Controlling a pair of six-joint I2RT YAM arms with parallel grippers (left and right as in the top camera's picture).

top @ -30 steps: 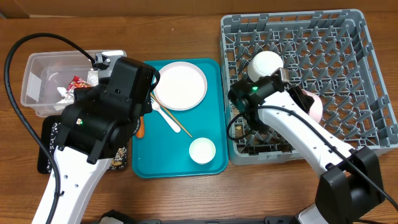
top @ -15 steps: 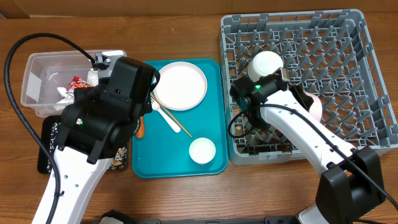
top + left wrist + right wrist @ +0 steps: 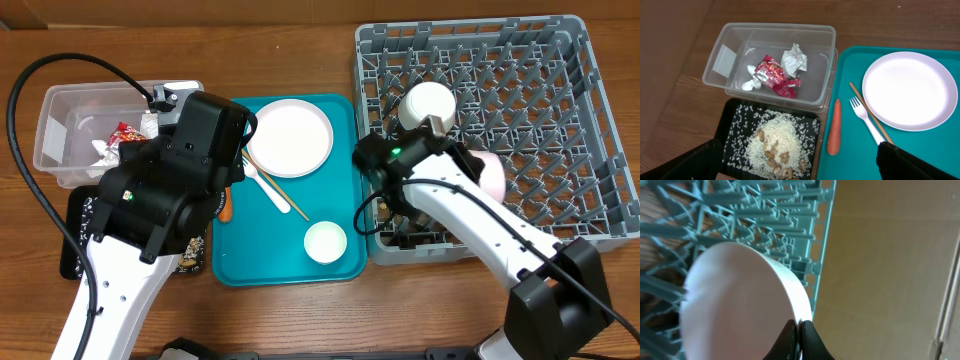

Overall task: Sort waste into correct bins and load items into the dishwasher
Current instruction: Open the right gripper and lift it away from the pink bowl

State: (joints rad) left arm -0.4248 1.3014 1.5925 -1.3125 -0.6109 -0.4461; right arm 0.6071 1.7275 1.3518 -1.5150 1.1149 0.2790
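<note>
Wooden table, overhead view: a grey dish rack at right carries a white bowl and a pale-pink bowl, the latter met by the right arm; a teal tray holds the plate, fork, chopstick and small cup. Left wrist view: the left pincer hangs spread wide and empty above a clear tub containing the red wrapper and paper wads, and a black tray of rice; the carrot lies along the teal tray's rim, unsorted. Right wrist view: the right pincer is closed tight on the pink bowl's thin rim, among the pegs. Likely hazards: so narrow a pinch may let the bowl pivot or slip, or snag a peg and tip; the round carrot may roll away from a careless approach.
</note>
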